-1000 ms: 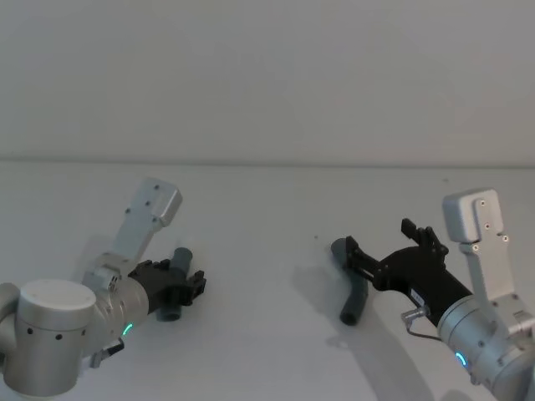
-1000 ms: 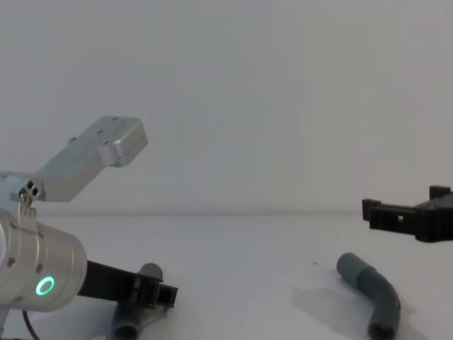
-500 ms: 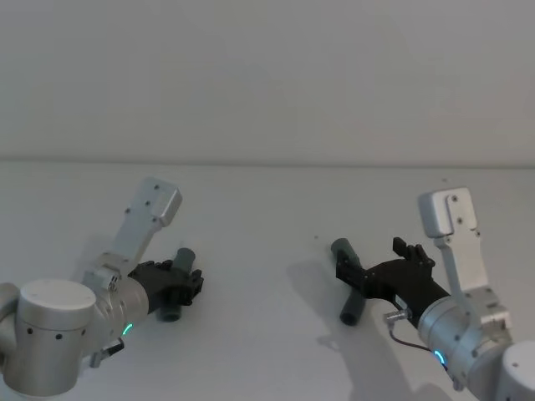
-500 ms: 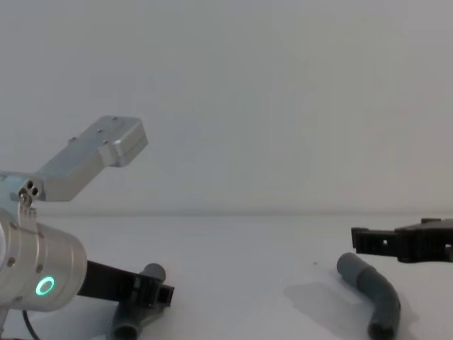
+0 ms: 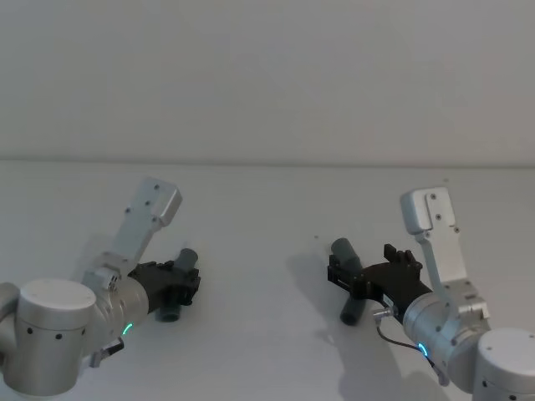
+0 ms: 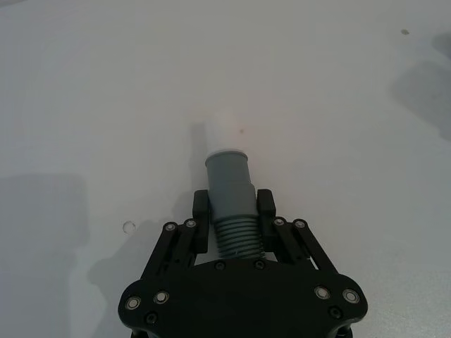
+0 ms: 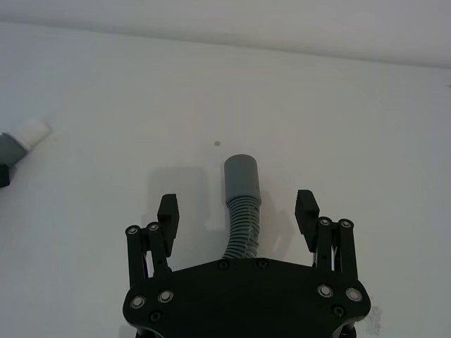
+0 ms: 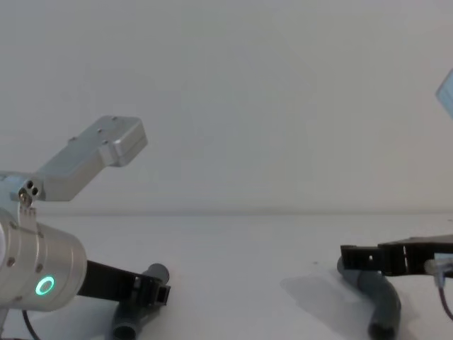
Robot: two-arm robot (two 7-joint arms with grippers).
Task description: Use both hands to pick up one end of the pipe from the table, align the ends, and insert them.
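Note:
The pipe is in two dark-grey bent pieces on the white table. My left gripper is shut on the left piece near its far end, where the smooth grey cuff meets the ribs; the piece's narrow white tip points away from the jaws. In the chest view this piece stays low at the table, under the left gripper. My right gripper is open, its fingers wide on either side of the right piece, not touching it. That piece lies flat with its grey socket cuff toward the far side.
A pale grey wall rises behind the table's far edge. Bare table surface lies between the two pieces. The left piece's white tip shows at the edge of the right wrist view.
My right gripper has come down and to the left, and now straddles the right piece. The left gripper's fingers have drawn in on the left piece, which has shifted slightly.

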